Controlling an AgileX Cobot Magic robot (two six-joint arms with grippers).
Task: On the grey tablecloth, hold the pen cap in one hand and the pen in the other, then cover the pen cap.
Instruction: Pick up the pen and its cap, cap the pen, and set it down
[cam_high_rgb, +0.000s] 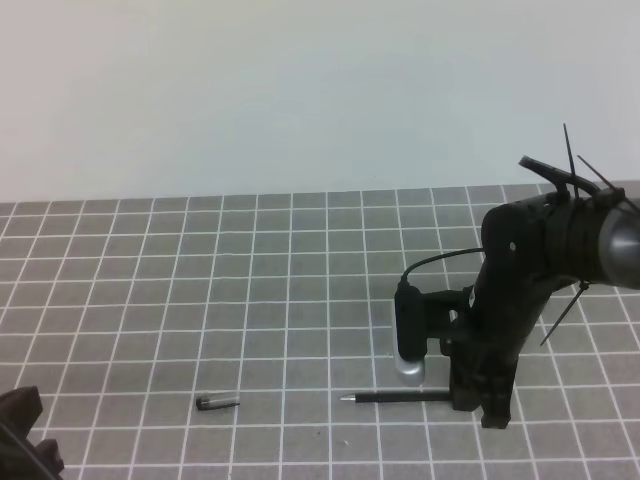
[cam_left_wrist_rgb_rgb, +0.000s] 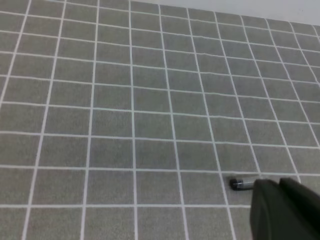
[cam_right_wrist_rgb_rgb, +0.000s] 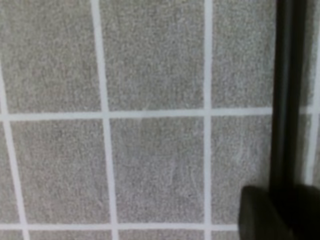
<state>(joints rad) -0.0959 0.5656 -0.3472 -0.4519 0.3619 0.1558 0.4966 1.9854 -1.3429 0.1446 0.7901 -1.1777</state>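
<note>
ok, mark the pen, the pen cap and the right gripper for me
pen (cam_high_rgb: 395, 397), exterior high view, middle of the black barrel.
pen cap (cam_high_rgb: 218, 402), exterior high view, middle of the short tube.
right gripper (cam_high_rgb: 478, 405), exterior high view, lower end at the pen's rear.

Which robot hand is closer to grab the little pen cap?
The left. The pen cap lies on the left half of the grey tablecloth, just ahead of the left hand, while the right hand is down at the pen.

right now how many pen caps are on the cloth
1. The pen cap lies alone on the grey tablecloth, left of the pen, whose right end is at the right gripper. No others visible.
</note>
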